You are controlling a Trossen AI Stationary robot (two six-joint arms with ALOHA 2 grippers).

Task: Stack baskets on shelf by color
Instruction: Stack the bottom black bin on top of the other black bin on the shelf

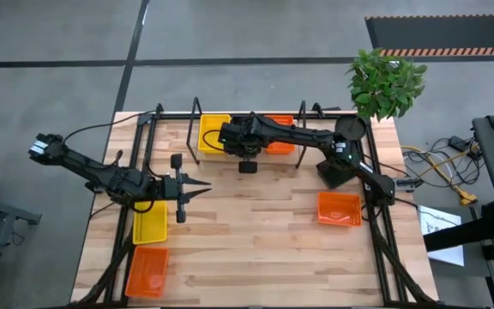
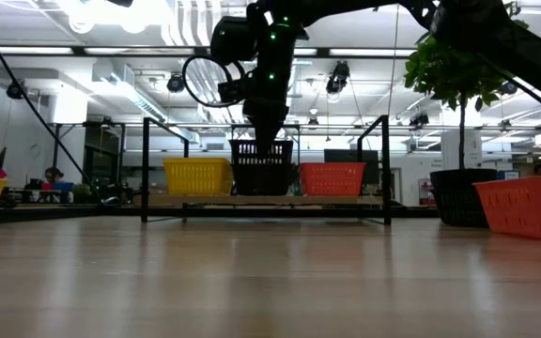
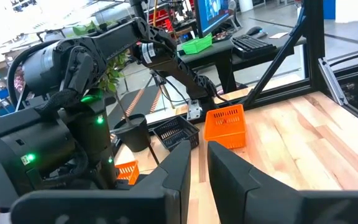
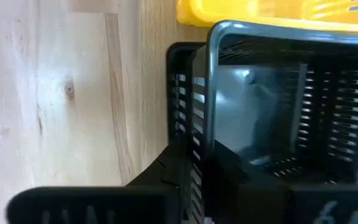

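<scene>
The shelf (image 1: 197, 116) runs along the table's far edge. On it a yellow basket (image 2: 198, 176) is at the left, a black basket (image 2: 261, 167) in the middle and an orange basket (image 2: 332, 178) at the right. My right gripper (image 1: 245, 142) comes down onto the black basket from above and is shut on its wall. Its top stands higher than its neighbours' tops. My left gripper (image 1: 202, 187) hovers shut over the table's left half, pointing level toward the right, touching nothing. My right gripper holds the black basket by one side wall (image 4: 194, 134), one finger inside the basket and one outside. The fingers slant steeply down from above. In the low view the basket sits upright between the yellow and orange ones, with its bottom (image 2: 261, 192) inside another black basket on the shelf board.
A yellow basket (image 1: 150, 221) and an orange one (image 1: 147, 270) lie near the left front corner, below my left arm. Another orange basket (image 1: 339, 209) sits at the right. A black basket (image 3: 176, 132) lies by the dark pot (image 1: 350, 127) of the plant (image 1: 386, 81).
</scene>
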